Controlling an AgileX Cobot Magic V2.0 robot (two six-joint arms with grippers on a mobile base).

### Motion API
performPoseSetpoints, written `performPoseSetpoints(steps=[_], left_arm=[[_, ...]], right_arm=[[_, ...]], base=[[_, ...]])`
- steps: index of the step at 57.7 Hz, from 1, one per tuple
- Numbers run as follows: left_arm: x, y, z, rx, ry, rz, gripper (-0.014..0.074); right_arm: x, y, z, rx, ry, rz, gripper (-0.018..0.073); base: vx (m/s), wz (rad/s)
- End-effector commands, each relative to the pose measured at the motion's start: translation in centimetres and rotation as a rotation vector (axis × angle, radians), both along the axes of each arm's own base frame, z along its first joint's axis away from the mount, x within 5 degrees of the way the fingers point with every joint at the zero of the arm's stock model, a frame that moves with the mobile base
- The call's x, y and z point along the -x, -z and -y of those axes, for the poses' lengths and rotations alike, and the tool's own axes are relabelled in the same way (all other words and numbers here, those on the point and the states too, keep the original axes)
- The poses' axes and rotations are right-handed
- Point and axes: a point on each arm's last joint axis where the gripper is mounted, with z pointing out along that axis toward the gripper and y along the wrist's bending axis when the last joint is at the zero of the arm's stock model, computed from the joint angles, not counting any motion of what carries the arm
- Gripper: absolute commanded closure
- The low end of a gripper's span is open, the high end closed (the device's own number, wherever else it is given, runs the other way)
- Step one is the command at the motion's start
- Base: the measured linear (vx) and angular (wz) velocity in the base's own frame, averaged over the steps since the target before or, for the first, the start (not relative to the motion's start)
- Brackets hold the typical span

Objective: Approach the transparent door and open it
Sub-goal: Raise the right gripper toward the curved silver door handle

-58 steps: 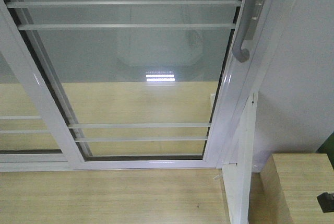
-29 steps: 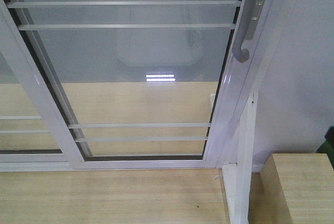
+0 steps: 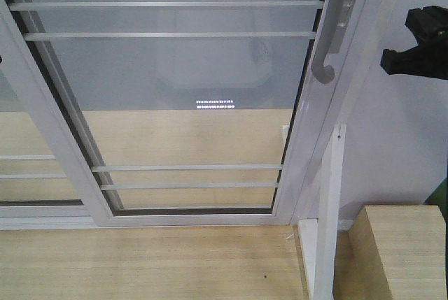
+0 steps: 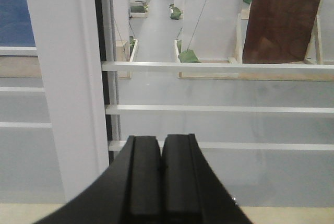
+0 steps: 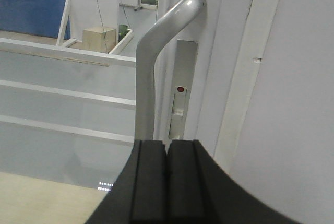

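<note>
The transparent door [image 3: 189, 90] fills the front view, glass in a white frame crossed by thin white bars. Its curved silver-grey handle [image 3: 325, 55] runs down the right stile. My right gripper [image 3: 386, 62] hangs to the right of that handle, apart from it. In the right wrist view the right gripper [image 5: 167, 144] is shut with nothing in it, and the handle [image 5: 148, 78] rises just ahead, slightly left of the tips. My left gripper [image 4: 162, 140] is also shut and empty, facing the door's bars [image 4: 219, 109] beside a white stile [image 4: 68, 78].
A pale wooden box [image 3: 395, 251] stands at the lower right beside a white post [image 3: 327, 209]. A white wall [image 3: 406, 146] borders the door on the right. A neighbouring glass panel [image 3: 28, 167] overlaps on the left. Wood-look floor [image 3: 140, 265] lies below.
My right gripper left the lower right corner of the front view and now shows high at the right, level with the handle. The door has not moved.
</note>
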Motion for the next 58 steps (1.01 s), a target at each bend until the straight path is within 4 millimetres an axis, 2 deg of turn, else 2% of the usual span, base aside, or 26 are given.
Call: performPoseSetpoints(steps=[1, 14, 29, 35, 46, 58], left_arm=[[0.1, -2.8, 0.0, 0.004, -0.003, 0.188, 0.0602], [0.1, -3.1, 0.0, 0.004, -0.005, 0.223, 0.0602], [0.1, -3.1, 0.0, 0.101, -0.004, 0.223, 0.0601], [0.0, -3.1, 0.0, 0.09, -0.003, 0.221, 0.0596], [-1.2, -1.8, 0.1, 0.015, -0.003, 0.165, 0.0583], [-2.8, -0.2, 0.2, -0.023, 0.014, 0.126, 0.0519]], right_arm=[[-0.5, -2.4, -0.1, -0.017, -0.014, 0.186, 0.0561], [-0.7, -2.6, -0.2, -0.045, -0.015, 0.21, 0.0561], [-1.3, -1.4, -0.2, -0.031, -0.008, 0.129, 0.0561], [-1.8, -0.8, -0.2, -0.024, -0.009, 0.112, 0.0561], [-2.9, 0.4, -0.4, -0.022, -0.011, 0.088, 0.0561], [-3.7, 1.0, -0.5, -0.024, -0.017, 0.105, 0.0561]], base=[[0.0, 0.0], [0.0, 0.0], [0.0, 0.0], [0.0, 0.0], [0.0, 0.0], [0.0, 0.0]])
